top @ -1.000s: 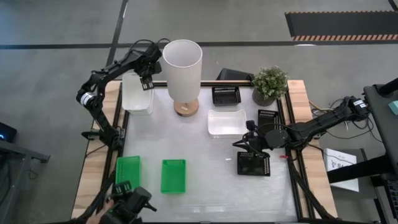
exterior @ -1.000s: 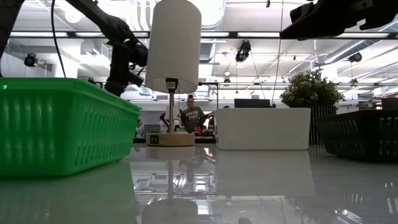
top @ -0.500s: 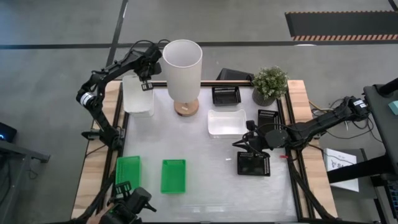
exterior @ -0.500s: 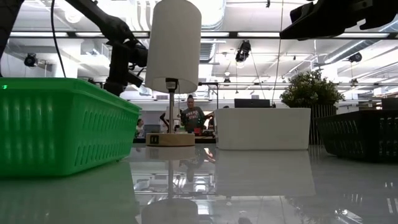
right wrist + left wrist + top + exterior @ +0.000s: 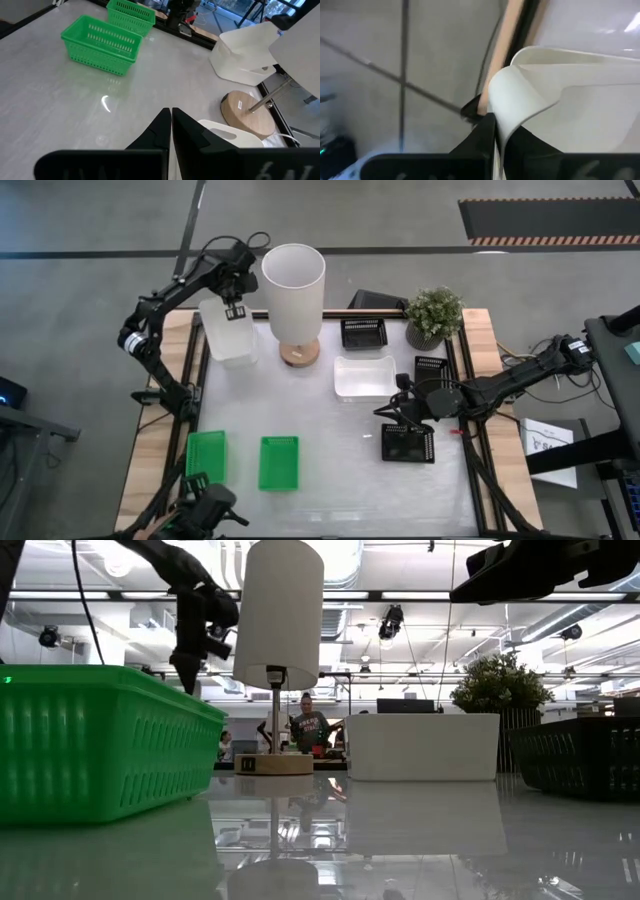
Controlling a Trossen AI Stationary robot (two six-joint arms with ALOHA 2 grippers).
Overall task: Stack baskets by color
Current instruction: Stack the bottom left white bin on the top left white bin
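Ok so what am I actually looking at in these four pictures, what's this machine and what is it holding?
It is a robot with two dark arms at a table, each ending in a two-finger claw. One picture looks straight down, one looks level across the tabletop, and two come from cameras on the wrists. On the table stand a lamp, a plant, two green baskets, three black baskets and a white basket. The left claw is shut on the rim of a second white basket at the far left corner, beside the lamp. The right claw is shut and empty, by the nearest black basket.
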